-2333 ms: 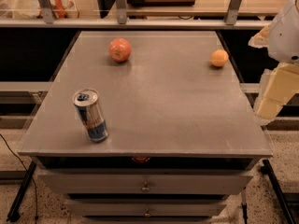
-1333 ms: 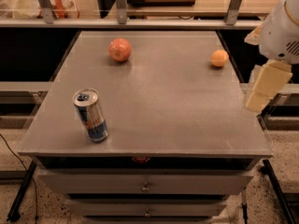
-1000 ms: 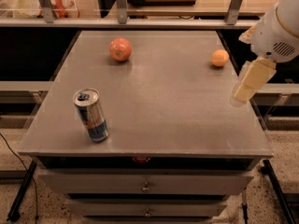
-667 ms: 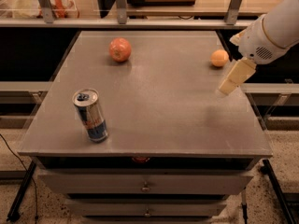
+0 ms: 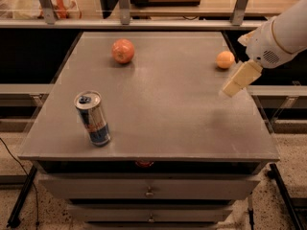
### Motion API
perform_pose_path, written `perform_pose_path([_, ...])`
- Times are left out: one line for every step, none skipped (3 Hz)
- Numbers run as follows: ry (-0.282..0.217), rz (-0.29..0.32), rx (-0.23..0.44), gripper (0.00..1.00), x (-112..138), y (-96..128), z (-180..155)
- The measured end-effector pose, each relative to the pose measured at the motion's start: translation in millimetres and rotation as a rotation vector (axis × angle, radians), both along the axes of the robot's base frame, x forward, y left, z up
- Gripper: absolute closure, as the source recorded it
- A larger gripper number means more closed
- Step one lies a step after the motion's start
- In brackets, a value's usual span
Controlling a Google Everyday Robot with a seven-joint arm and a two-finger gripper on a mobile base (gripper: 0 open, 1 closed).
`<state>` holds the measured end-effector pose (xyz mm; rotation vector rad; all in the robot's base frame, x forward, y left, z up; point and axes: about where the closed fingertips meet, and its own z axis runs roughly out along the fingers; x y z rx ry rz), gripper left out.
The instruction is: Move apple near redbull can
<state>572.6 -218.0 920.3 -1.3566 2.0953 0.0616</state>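
Note:
The reddish-orange apple [image 5: 123, 51] sits on the grey table at the back left. The silver and blue redbull can [image 5: 92, 118] stands upright near the front left, far from the apple. My gripper [image 5: 232, 87] hangs over the table's right side on a white arm, its cream fingers pointing down and left. It holds nothing that I can see and is well to the right of the apple.
A smaller plain orange fruit [image 5: 225, 60] lies at the back right, just behind my gripper. The grey table [image 5: 158, 109] has drawers under its front edge. A shelf with posts runs along the back.
My arm has swung in from the right edge, leftward and toward the back, over the table. The apple, can and orange fruit have not moved.

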Motion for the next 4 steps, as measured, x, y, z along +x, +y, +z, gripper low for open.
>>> perform_pose_path([-0.076, -0.032, 0.089, 0.00, 28, 7, 2])
perform_pose_path([-0.115, -0.033, 0.164, 0.00, 56, 18, 1])
perform_pose_path([-0.121, 0.003, 0.218, 0.00, 80, 34, -4])
perform_pose_path([-0.103, 0.078, 0.255, 0.00, 105, 60, -11])
